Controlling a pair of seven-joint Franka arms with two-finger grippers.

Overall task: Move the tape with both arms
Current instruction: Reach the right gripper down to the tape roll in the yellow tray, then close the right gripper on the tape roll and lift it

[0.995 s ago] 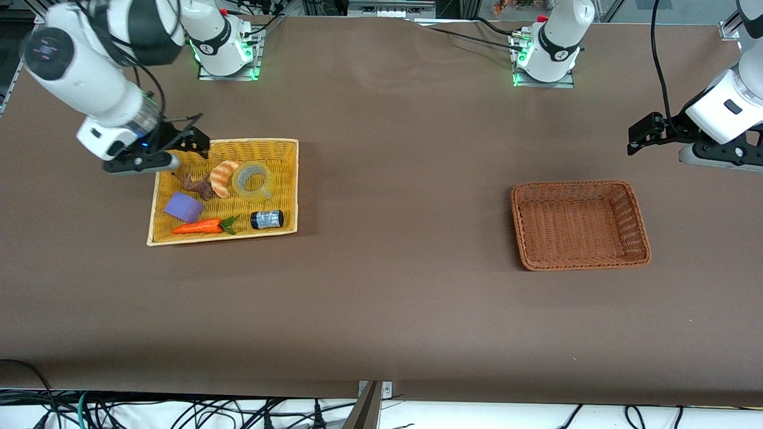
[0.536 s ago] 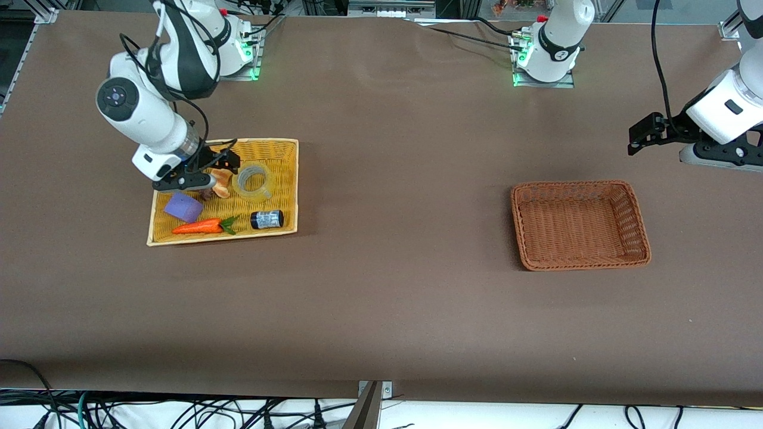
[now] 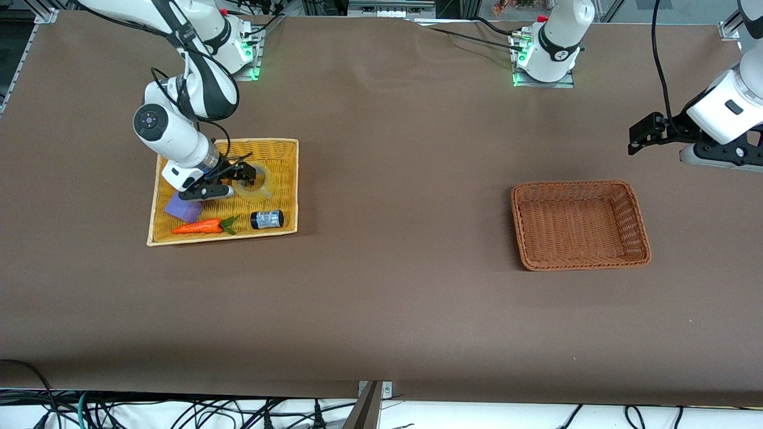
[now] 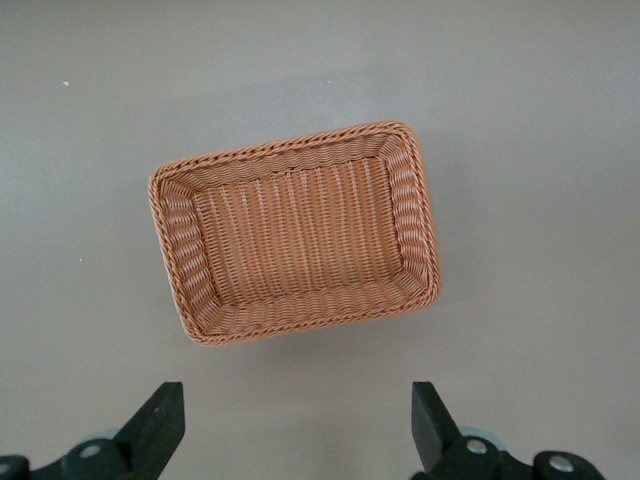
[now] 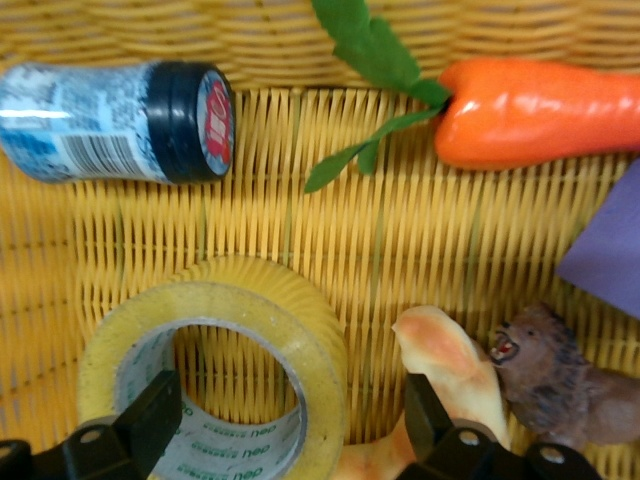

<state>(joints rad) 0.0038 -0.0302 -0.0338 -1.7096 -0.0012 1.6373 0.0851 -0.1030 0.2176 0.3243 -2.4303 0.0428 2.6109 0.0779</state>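
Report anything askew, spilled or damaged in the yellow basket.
Only the small jar lies on its side, nearer the front camera than the tape. Nothing looks spilled or broken. The open right gripper hangs over the tape.

Even overhead light, soft shadows beside the brown basket (image 3: 579,225), perhaps slight blur on the jar (image 5: 110,122).

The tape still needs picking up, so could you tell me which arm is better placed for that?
Right. The right gripper hangs open over the yellow basket, its jaws straddling the tape's wall. The left gripper, also open, waits above the table beside the empty brown basket.
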